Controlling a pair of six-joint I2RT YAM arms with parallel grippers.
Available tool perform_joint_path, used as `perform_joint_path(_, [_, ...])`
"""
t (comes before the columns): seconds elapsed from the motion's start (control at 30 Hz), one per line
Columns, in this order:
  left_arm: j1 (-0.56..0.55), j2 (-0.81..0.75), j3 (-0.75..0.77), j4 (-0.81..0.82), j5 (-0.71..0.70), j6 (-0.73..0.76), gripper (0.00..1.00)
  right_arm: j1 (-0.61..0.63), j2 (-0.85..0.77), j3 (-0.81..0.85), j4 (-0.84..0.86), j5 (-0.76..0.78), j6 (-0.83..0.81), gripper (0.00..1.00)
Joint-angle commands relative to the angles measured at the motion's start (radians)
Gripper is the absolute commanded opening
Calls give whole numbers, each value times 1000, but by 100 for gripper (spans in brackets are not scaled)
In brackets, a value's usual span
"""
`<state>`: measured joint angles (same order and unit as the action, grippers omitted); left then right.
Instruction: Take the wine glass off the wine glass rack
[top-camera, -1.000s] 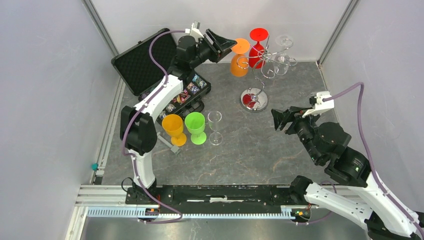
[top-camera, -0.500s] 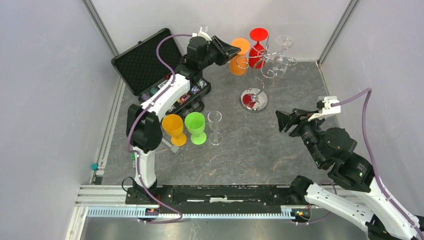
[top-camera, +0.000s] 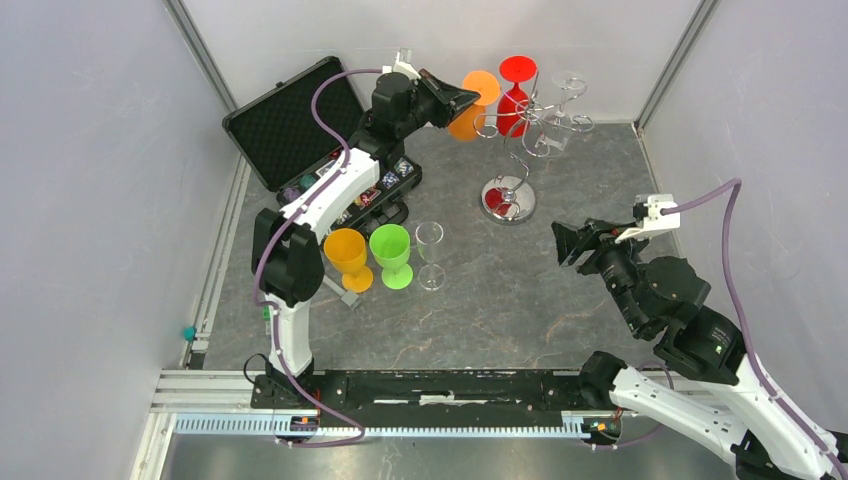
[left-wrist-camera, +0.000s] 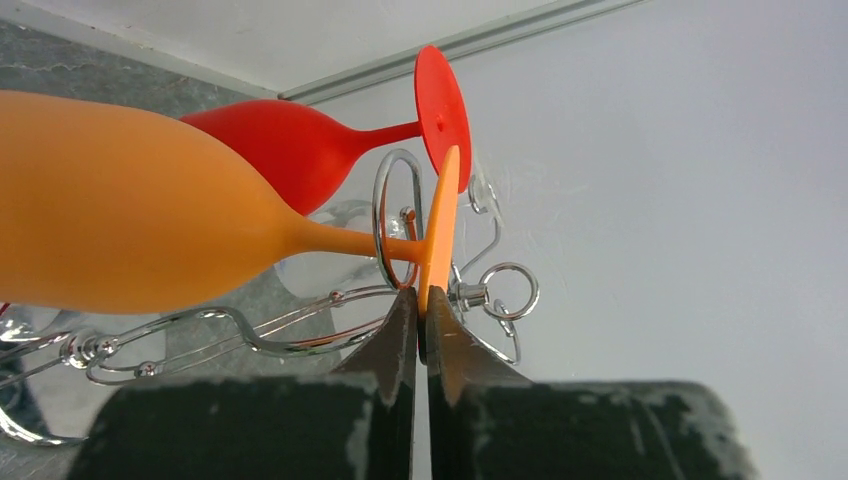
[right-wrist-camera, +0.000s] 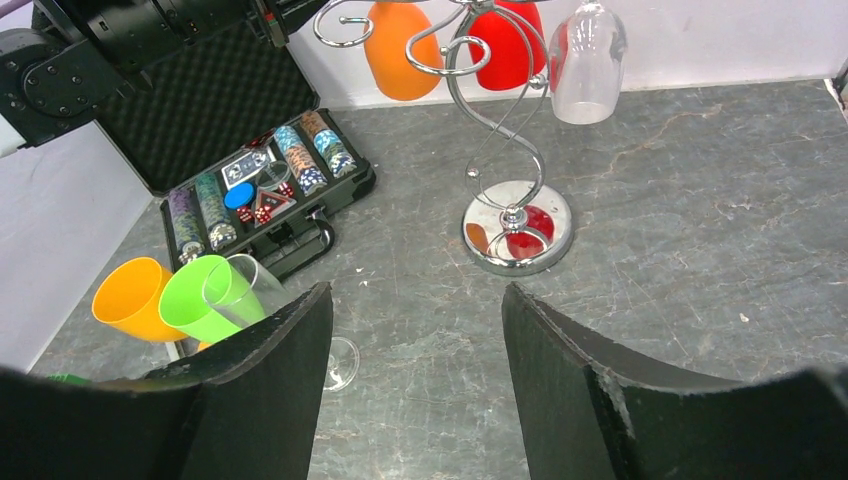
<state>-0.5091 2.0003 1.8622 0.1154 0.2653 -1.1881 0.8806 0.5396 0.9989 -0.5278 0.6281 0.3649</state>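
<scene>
On marbled table (top-camera: 560, 300), chrome rack (top-camera: 508, 203), white walls (top-camera: 90, 150)

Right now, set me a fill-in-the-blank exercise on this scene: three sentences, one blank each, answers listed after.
1. The left tool is shut on the foot of a wine glass whose colour is ____.
2. On the wine glass rack, the middle glass, hanging between it and the clear glass, is ____.
3. The right tool holds nothing and its jaws stand ____.

Missing words: orange; red; open.
</scene>
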Motion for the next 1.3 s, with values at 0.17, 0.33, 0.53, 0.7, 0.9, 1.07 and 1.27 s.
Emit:
perform_joint_path(0.17, [0,-62,23,145,-62,-74,2,-2,-15,-18,42,28,18,67])
perform_joint_path(0.33, [0,3,113,106,-50,-68,2,-2,-18,-24,42,29,20,67])
perform_joint_path(0.53, [-1,67,198,96,19,-65,2,-3,-17,-30,42,32,18,68])
perform_joint_path(0.7, [-2,93,237,100,100,-68,2,-3,-8,-23,43,30,18,68])
perform_joint_path(0.9, [-2,67,206,96,158,-74,2,-2,-6,-27,48,21,24,68])
perform_joint_path(1.07, [0,13,138,95,205,-82,2,-3,-7,-28,47,13,35,71])
perform_joint_path(1.27, [6,-73,27,106,238,-61,2,-3,-4,-32,51,-13,53,79])
